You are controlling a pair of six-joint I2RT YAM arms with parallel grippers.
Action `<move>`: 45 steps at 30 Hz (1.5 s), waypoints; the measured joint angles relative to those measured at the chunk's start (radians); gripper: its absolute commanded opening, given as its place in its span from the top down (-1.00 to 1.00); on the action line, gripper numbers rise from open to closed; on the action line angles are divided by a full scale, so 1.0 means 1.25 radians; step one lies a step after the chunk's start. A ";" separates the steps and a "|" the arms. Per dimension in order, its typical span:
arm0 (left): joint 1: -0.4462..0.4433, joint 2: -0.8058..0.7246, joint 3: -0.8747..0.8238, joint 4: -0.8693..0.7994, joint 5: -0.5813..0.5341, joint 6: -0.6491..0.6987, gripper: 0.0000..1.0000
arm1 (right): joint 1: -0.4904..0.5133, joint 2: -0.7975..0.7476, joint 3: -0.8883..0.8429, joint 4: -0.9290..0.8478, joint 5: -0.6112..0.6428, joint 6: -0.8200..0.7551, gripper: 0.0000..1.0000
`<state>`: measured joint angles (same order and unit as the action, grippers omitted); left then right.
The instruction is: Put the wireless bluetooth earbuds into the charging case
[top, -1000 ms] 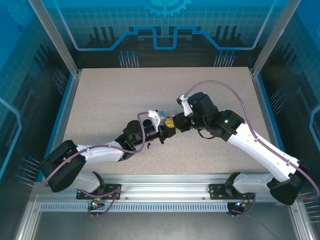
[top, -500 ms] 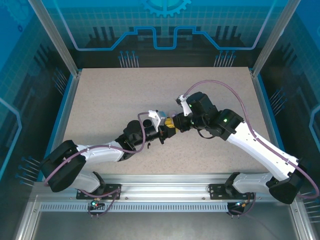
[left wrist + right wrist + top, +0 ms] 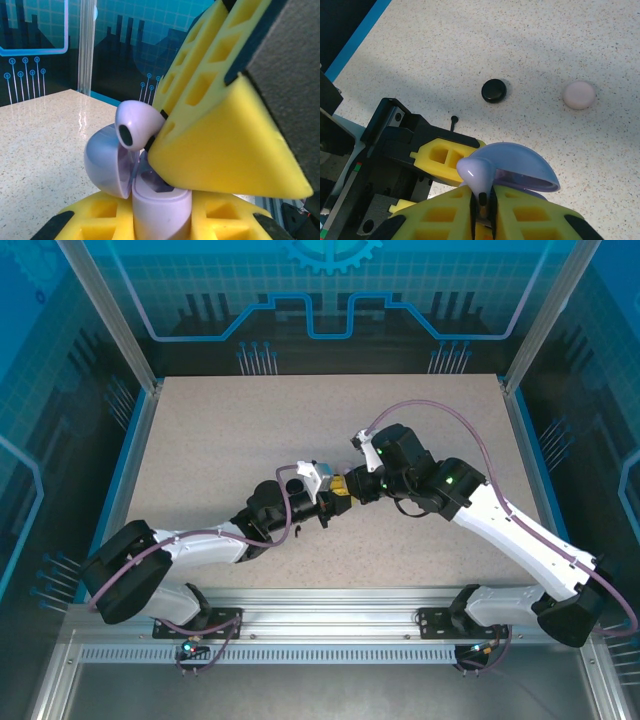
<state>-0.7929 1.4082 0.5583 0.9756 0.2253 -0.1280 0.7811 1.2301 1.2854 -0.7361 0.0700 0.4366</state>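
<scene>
The right tool (image 3: 482, 200) is squeezed tight on a lilac earbud (image 3: 132, 120). It pinches the stem between its yellow fingers, and the round head sticks out. The left tool (image 3: 160, 222) grips the open lilac case (image 3: 161, 205) from both sides, and the earbud sits just over the case's opening, right beside the lifted lid. A black case (image 3: 494, 91) and a pink case (image 3: 579, 95) lie shut on the counter (image 3: 545, 40), apart from each other.
</scene>
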 measured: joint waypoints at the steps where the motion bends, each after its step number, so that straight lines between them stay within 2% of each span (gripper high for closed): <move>1: 0.000 0.001 0.000 0.001 0.000 0.002 0.95 | 0.000 0.000 0.000 0.000 0.000 0.000 0.61; 30: 0.000 0.025 -0.001 0.049 0.000 0.005 0.95 | 0.000 -0.019 0.000 -0.012 0.007 0.000 0.49; 45: 0.000 0.026 -0.001 0.065 0.000 0.005 0.94 | -0.002 -0.067 0.000 -0.010 -0.002 -0.004 0.29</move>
<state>-0.7933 1.4403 0.5575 1.0573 0.2253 -0.1211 0.7780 1.1458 1.2854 -0.7486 0.0673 0.4320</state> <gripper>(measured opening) 0.214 0.346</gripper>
